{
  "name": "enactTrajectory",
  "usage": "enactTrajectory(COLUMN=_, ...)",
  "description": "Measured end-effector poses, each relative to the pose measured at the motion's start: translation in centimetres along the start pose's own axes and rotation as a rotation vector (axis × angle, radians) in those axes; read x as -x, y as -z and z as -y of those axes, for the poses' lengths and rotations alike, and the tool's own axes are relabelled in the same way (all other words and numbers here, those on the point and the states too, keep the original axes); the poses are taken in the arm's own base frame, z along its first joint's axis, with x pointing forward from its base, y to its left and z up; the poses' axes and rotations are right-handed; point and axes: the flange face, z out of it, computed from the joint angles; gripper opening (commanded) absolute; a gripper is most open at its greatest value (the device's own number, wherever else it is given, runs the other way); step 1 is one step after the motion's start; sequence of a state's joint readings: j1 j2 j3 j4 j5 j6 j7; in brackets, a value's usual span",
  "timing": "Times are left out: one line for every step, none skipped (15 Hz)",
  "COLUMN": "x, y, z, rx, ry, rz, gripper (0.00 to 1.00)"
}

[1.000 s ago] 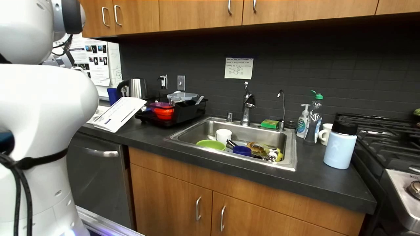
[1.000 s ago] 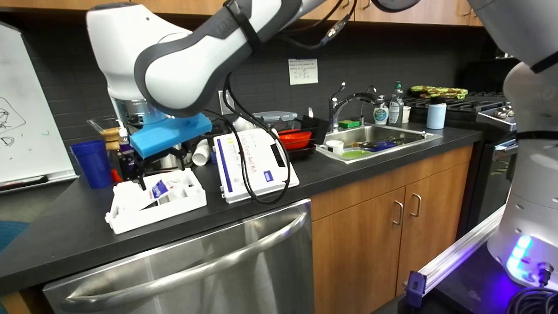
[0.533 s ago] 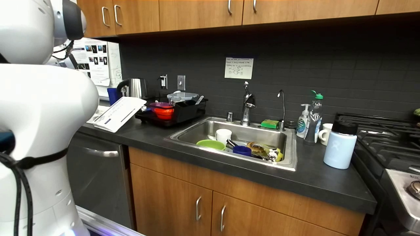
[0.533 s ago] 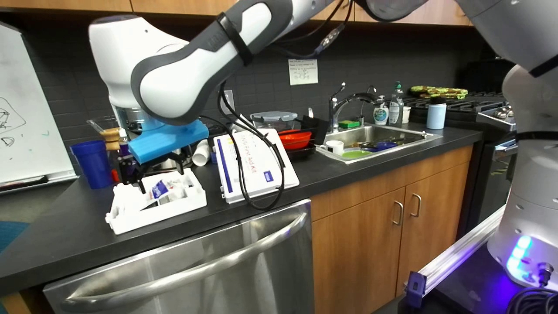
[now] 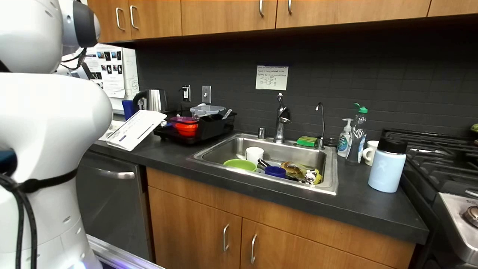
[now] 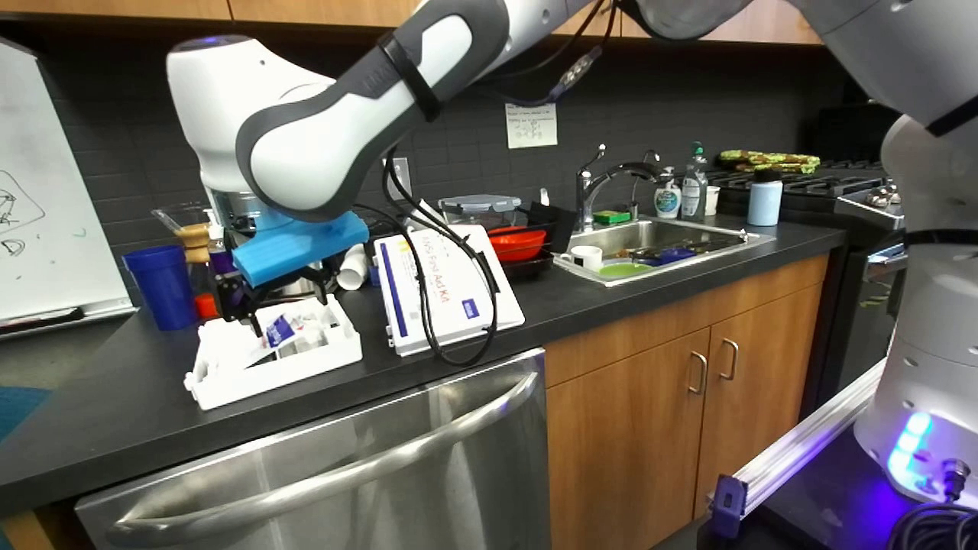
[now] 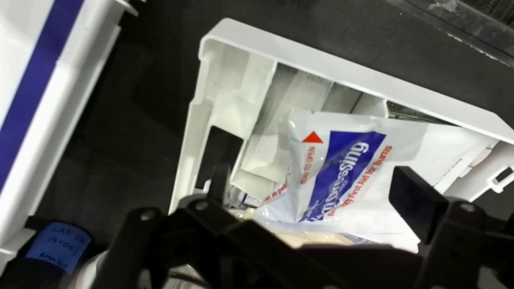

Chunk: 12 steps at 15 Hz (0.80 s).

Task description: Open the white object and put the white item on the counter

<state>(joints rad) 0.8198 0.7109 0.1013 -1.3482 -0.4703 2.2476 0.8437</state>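
White box (image 6: 283, 373), divided inside, sits open on the dark counter (image 6: 99, 409), blue-labelled packet (image 7: 349, 172) across it, and the gripper (image 7: 319, 192) hangs above, jaws wide apart! Sink (image 5: 332, 168) farther along, brown cupboards (image 5: 194, 220) below.

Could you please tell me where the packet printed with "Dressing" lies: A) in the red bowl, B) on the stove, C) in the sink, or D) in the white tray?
D: the wrist view shows the packet, its lettering readable, lying in the white tray.
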Motion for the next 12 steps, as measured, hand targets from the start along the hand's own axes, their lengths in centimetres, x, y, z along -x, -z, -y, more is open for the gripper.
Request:
enactTrajectory(x=0.1, y=-0.2, z=0.0, rx=0.001, ry=0.001, rz=0.002, gripper=1.0)
enactTrajectory(x=0.2, y=-0.4, z=0.1, rx=0.001, ry=0.002, rz=0.005, gripper=1.0)
enactTrajectory(x=0.3, y=-0.6, z=0.2, rx=0.002, ry=0.004, rz=0.008, gripper=1.0)
enactTrajectory(x=0.4, y=-0.9, z=0.3, rx=0.002, ry=0.005, rz=0.011, gripper=1.0)
enactTrajectory(x=0.5, y=-1.1, z=0.3, rx=0.002, ry=0.007, rz=0.013, gripper=1.0)
enactTrajectory(x=0.6, y=-1.3, z=0.4, rx=0.002, ry=0.008, rz=0.015, gripper=1.0)
enactTrajectory(x=0.7, y=-1.4, z=0.5, rx=0.001, ry=0.008, rz=0.015, gripper=1.0)
enactTrajectory(x=0.7, y=-1.5, z=0.5, rx=-0.001, ry=0.008, rz=0.015, gripper=1.0)
enactTrajectory(x=0.6, y=-1.4, z=0.5, rx=-0.003, ry=0.008, rz=0.013, gripper=1.0)
enactTrajectory(x=0.5, y=-1.4, z=0.5, rx=-0.006, ry=0.007, rz=0.009, gripper=1.0)
enactTrajectory(x=0.4, y=-1.3, z=0.5, rx=-0.011, ry=0.005, rz=0.004, gripper=1.0)
enactTrajectory(x=0.2, y=-1.2, z=0.5, rx=-0.016, ry=0.003, rz=-0.002, gripper=1.0)
